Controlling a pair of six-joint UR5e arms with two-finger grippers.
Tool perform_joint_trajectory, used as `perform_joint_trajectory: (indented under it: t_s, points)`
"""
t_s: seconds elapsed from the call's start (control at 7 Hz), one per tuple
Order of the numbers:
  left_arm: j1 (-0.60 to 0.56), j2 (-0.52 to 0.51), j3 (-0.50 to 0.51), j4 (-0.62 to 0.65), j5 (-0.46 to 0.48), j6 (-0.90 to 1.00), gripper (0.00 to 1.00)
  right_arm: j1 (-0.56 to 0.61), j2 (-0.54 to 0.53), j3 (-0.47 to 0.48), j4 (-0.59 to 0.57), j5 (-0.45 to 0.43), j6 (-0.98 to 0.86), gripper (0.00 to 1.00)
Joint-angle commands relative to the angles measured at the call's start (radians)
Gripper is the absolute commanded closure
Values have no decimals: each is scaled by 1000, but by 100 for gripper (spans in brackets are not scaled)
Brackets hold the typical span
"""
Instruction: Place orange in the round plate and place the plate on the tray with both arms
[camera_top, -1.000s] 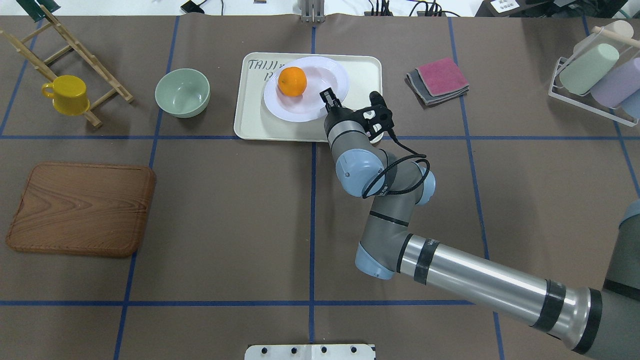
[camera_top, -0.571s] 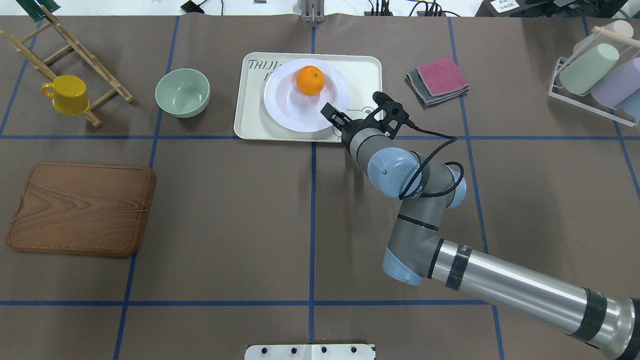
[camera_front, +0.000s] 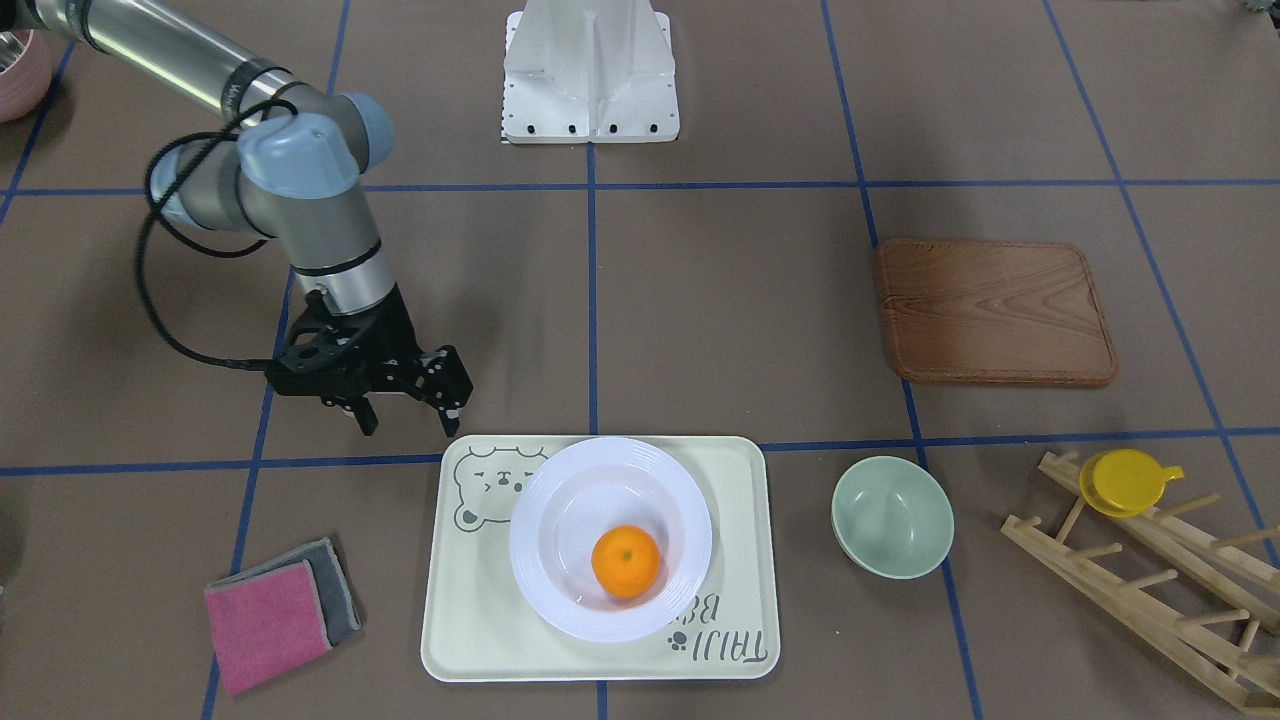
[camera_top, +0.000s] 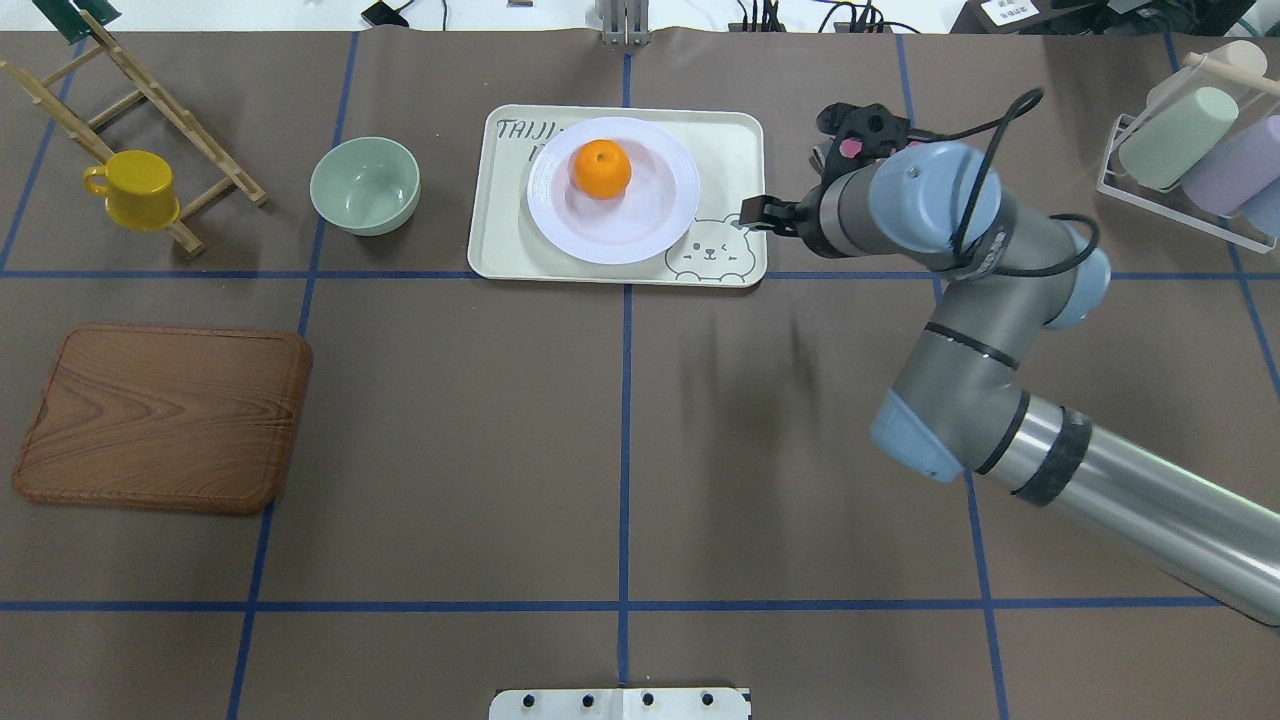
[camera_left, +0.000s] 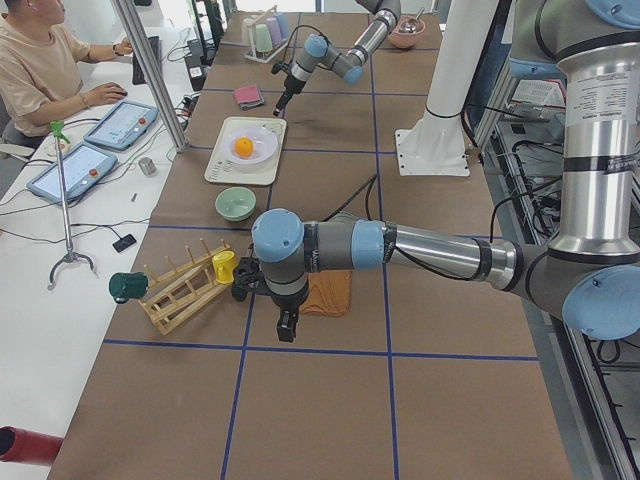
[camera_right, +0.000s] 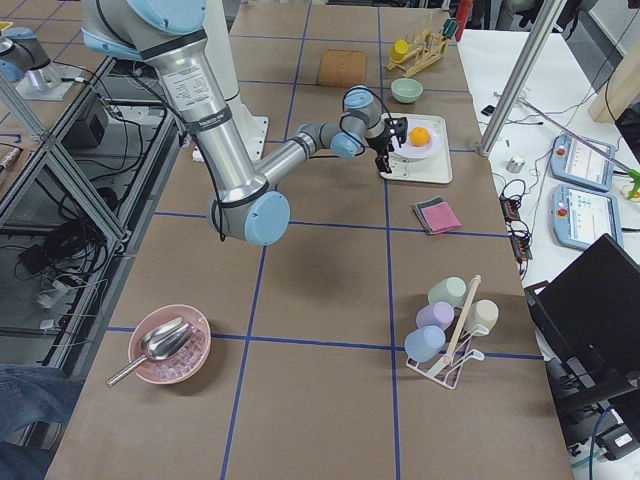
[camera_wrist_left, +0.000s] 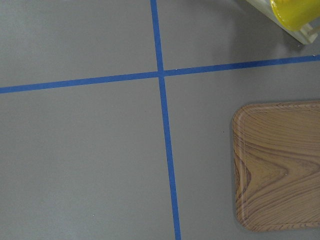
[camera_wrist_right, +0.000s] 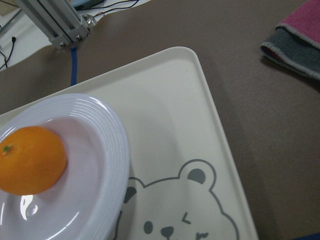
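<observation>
Orange: the orange (camera_top: 600, 168) sits in the sunken centre of the round plate (camera_top: 538, 205), slightly toward its far side, stem dot up.
Plate: it lies flat inside the tray (camera_top: 497, 245), about mid-tray. It covers part of the lettering, and its rim overlaps the edge of the bear drawing.
Tray: far middle of the table, long side running left to right. The green bowl (camera_top: 365, 185) is to its left and the folded cloths (camera_top: 877, 160) to its right, both apart from it.
Right pincer: my right pincer (camera_front: 408, 420) hangs above the table just beside the tray's near right corner, the bear corner. The fingers point down and are spread, with nothing between them. It touches neither tray nor plate.
Left pincer: my left pincer (camera_left: 287, 327) shows only in the side view, well apart to the left, near the wooden board (camera_wrist_left: 280, 167). I cannot tell whether it is spread or closed, and its own camera shows no finger.
Step in hand: by my judgement both placements are done, and only clearing the right arm away remains.
Next move: keep the fingers above the tray wall and draw toward my base. No new grip is required.
Caution: the orange lies loose in the dish, so a knock on the tray wall could set it rolling.
</observation>
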Motion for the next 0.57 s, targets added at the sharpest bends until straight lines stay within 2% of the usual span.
perform_joint_trajectory:
  t_s: [0.0, 0.43]
  points:
    - [0, -3, -5, -18, 6, -2, 0, 175, -124, 132, -143, 224, -314, 0]
    - [2, 13, -2, -15, 48, 4, 0, 427, -362, 154, -144, 402, -856, 0]
